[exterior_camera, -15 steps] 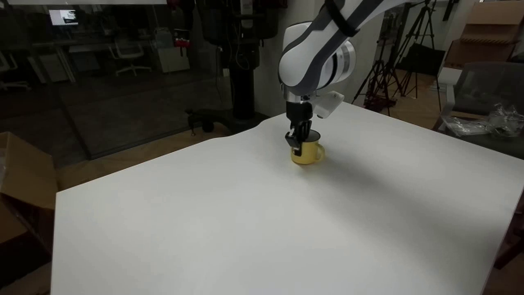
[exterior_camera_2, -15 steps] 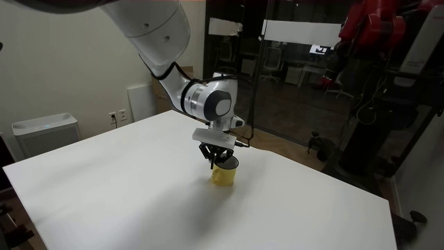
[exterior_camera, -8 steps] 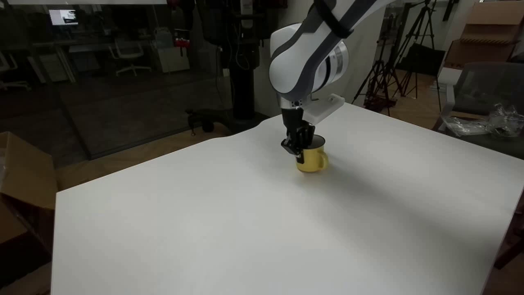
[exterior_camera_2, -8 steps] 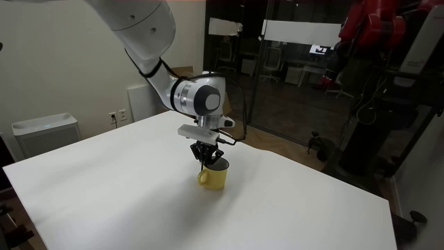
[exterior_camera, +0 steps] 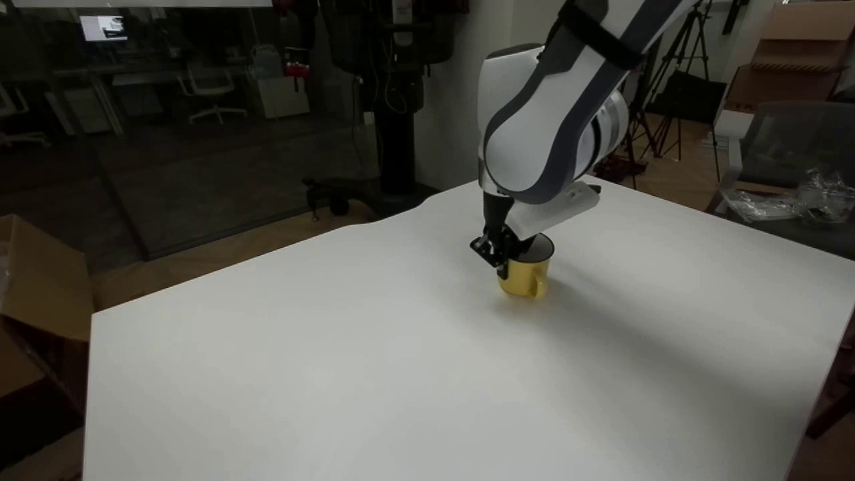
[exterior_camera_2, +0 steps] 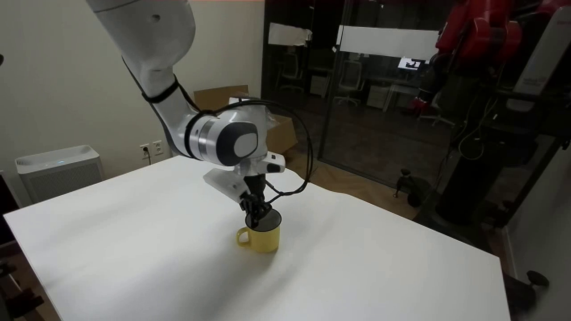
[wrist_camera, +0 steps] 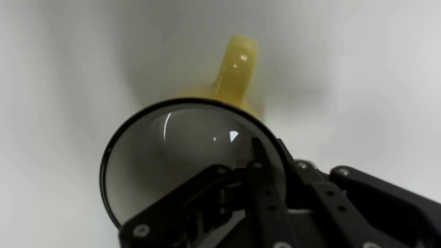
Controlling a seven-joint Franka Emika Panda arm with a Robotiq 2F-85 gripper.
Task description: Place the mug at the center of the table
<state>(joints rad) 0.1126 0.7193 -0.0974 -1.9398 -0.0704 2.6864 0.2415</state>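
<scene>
Black fingers (wrist_camera: pixel 263 179) reach in from the lower right of the wrist view and are closed on the wall of the yellow mug (wrist_camera: pixel 193 148), one dipping inside it, its partner along the outside. The gripper (wrist_camera: pixel 271 148) hides the lower right of the dark rim (wrist_camera: pixel 186 100). Within the mug show a grey wall and floor, a few bright glints and that one finger; the rest of the inside is covered. Its handle (wrist_camera: pixel 237 69) points to the top of the frame. In both exterior views the fingers meet the mug on its left side, and it lies just below the gripper, near the middle of each frame from side to side. Its base is over the white table (exterior_camera: pixel 300 374); whether it touches the top I cannot tell. From the gripper a grey-and-white arm (exterior_camera: pixel 534 147) rises to the upper right in an exterior view. Past the table, at the left edge, is an open cardboard box (exterior_camera: pixel 50 287), its inside too dark to read; at the right, crumpled clear plastic (exterior_camera: pixel 825 200) lies on a grey chair (exterior_camera: pixel 791 143). In an exterior view a white appliance (exterior_camera_2: pixel 64 178) stands at the left, a red machine (exterior_camera_2: pixel 479 40) at the upper right.
</scene>
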